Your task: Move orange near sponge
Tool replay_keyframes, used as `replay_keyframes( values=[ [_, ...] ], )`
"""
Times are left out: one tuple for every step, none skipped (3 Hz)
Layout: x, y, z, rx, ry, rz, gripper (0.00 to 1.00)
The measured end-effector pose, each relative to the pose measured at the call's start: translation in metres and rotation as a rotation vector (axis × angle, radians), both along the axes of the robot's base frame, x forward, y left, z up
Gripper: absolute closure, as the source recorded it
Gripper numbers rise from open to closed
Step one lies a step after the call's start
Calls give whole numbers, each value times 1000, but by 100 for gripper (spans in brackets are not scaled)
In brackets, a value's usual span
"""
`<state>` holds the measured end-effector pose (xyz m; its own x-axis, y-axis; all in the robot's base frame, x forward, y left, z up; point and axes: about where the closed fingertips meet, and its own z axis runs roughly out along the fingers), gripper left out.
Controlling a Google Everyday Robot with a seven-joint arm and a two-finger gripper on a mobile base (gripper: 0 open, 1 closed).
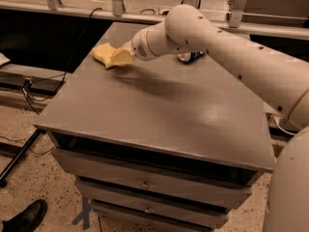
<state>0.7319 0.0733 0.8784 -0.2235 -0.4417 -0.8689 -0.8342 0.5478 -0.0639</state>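
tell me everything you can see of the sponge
The sponge is a pale yellow, soft-looking block with wavy edges, lying flat near the far left corner of the grey table. The gripper sits at its right edge as seen, overlapping it in this view; whether they touch cannot be told.

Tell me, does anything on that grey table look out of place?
Nothing looks spilled or broken. The robot's tool is at the grey table's far-left corner, beside a pale yellow wavy sponge; a blue metal can is mostly hidden behind the white arm.
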Motion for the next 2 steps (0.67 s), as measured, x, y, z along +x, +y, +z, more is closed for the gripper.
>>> replay_keyframes(
  values=[
    [4,0,-9,8,9,-9,38],
    [6,-1,-14,14,14,-13,14]
  ],
)
